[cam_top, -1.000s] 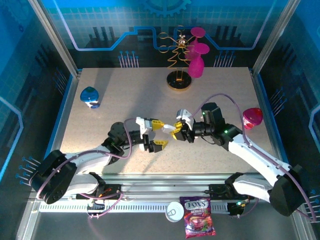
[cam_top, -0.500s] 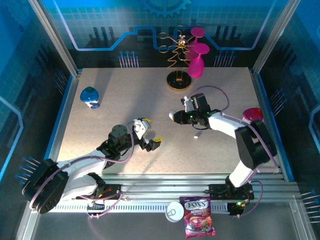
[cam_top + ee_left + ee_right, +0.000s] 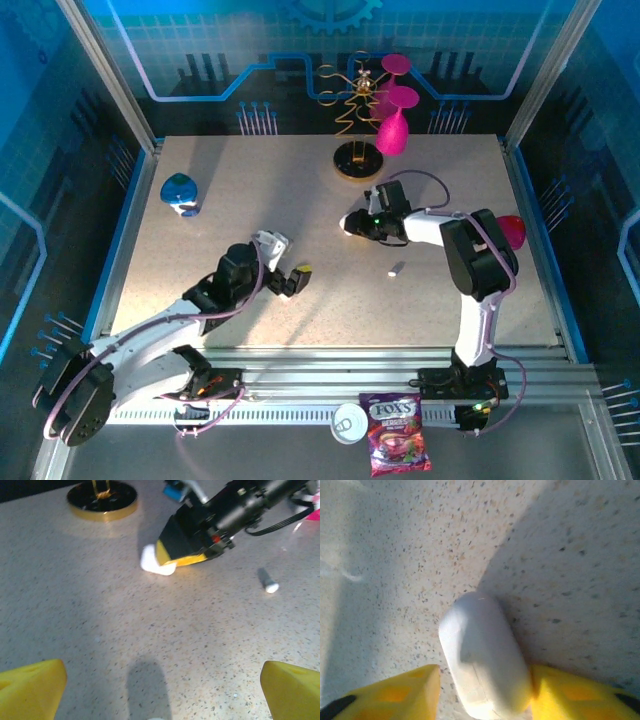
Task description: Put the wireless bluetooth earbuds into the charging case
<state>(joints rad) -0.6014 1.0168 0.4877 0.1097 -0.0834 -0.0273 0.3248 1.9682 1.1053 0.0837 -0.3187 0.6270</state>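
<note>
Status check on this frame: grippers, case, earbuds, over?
Left gripper open, empty. Right gripper open astride charging case, which lies on table, lid looks shut. One earbud loose on table, apart from case.

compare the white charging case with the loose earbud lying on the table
Size: the charging case is far bigger than the earbud.
Shape: the charging case is a fat rounded pill; the earbud is a thin short stick.
Place: the charging case sits between the right gripper's jaws, while the earbud lies alone on the table, apart from that gripper.
Shared: both are white and rest on the table.
</note>
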